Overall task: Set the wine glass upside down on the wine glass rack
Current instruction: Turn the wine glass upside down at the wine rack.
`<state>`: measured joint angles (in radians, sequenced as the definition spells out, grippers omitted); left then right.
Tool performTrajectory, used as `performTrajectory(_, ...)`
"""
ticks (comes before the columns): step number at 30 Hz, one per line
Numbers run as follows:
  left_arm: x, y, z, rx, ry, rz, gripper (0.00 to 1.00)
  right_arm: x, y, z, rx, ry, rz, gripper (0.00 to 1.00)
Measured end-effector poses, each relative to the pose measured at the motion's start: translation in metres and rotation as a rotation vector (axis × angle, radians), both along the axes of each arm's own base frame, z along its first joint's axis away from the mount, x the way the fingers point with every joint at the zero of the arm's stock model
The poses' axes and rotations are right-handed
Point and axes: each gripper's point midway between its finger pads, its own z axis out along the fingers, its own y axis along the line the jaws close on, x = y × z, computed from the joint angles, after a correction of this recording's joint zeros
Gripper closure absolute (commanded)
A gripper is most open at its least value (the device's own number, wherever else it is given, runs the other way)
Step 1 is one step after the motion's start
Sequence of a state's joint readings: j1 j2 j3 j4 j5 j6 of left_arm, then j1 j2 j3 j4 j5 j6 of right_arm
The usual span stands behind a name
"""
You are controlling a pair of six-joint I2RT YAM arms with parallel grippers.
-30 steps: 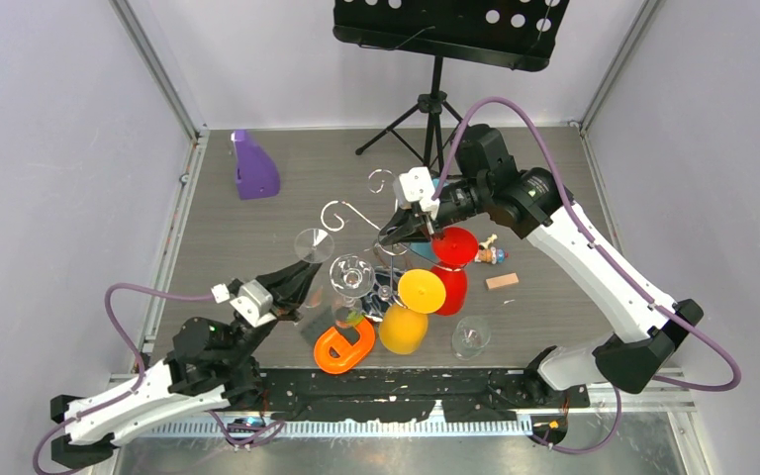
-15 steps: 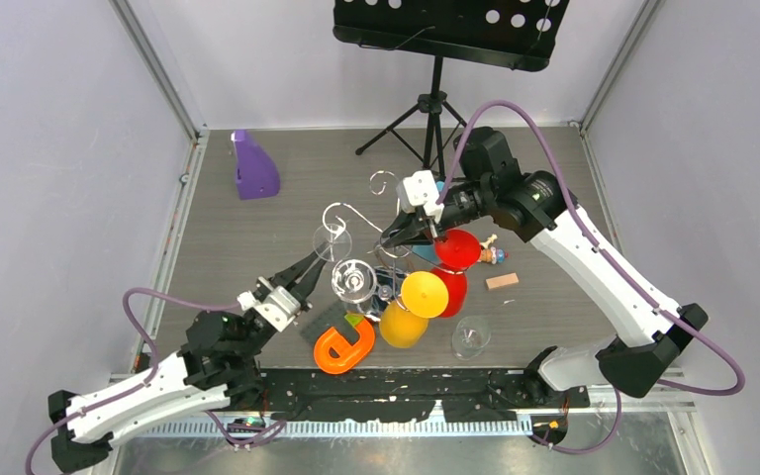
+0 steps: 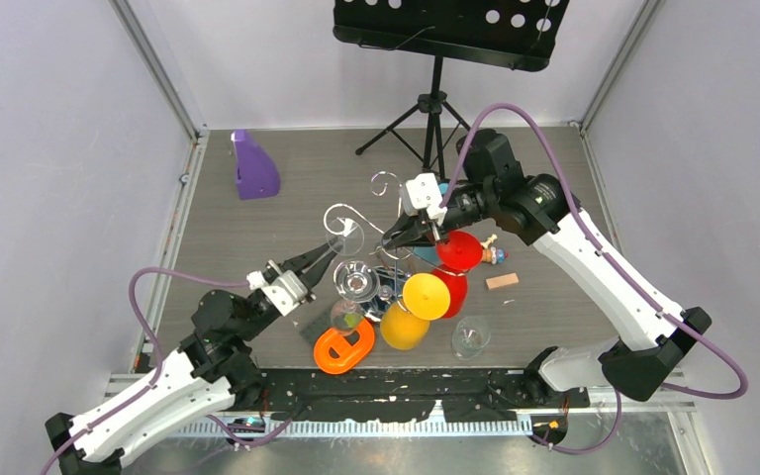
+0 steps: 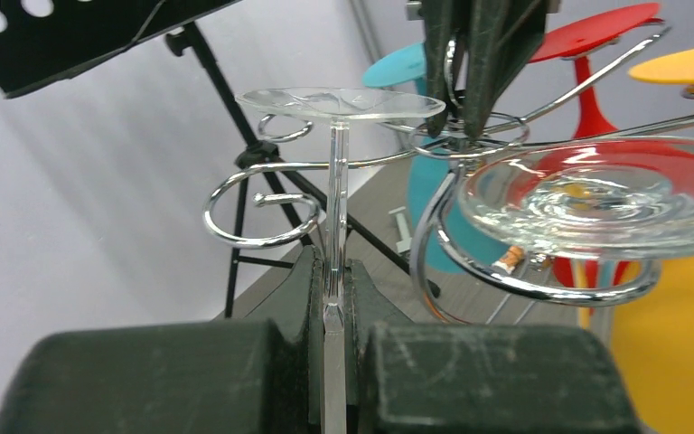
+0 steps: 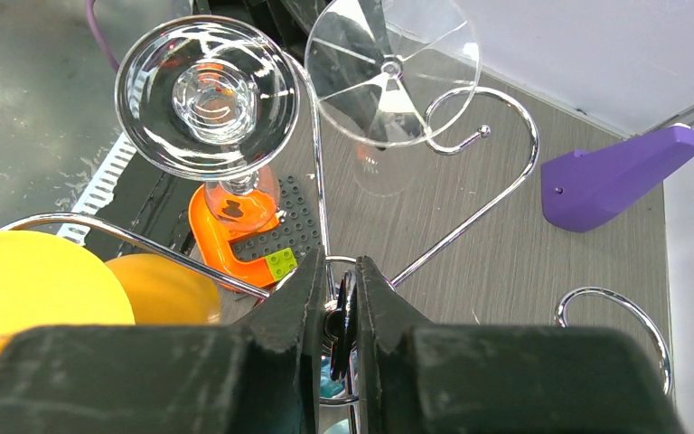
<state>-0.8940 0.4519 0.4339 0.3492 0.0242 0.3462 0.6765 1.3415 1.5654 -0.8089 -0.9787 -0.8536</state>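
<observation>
1. Table [image 3: 247, 237], near edge: an orange U-shaped plastic piece [image 3: 344, 346] lies here.
2. Left gripper [image 4: 332, 271] is clamped tight on the stem of the clear wine glass [image 4: 339, 102], which it holds upside down with the foot uppermost.
3. That glass is beside a curled arm of the shiny chrome wire rack [image 4: 542, 294] at mid-table; whether its stem sits inside the curl I cannot tell.
4. Right gripper [image 5: 339, 271] pinches the rack's top hub, its fingers nearly together.
5. Purple wedge [image 3: 253, 170] sits toward the far left corner, and the black music stand [image 3: 426, 30] stands at the far edge.
</observation>
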Motion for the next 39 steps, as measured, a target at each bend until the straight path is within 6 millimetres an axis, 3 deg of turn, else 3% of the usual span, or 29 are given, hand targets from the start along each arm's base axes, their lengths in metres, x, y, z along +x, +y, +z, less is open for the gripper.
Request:
performTrajectory(6,0.0,-0.013,-0.011,0.039,0.035,-0.063,1.0,0.0,0.0,0.0,0.0,0.0,0.0,0.95)
performTrajectory(15,0.024,-0.017,-0.033,0.07,0.125,-0.06,1.0,0.0,0.0,0.0,0.0,0.0,0.0,0.95)
performTrajectory(27,0.053,0.004,-0.013,-0.1,0.165,0.014,1.0,0.001,-0.001,-0.001,0.005,-0.005,-0.012,0.95)
performTrajectory(32,0.046,0.011,-0.015,-0.163,0.162,0.007,1.0,-0.001,-0.003,0.0,0.01,-0.013,-0.019,0.95)
performTrajectory(39,0.015,0.014,-0.013,-0.183,0.134,-0.086,1.0,-0.002,-0.004,0.0,0.014,-0.016,-0.022,0.95)
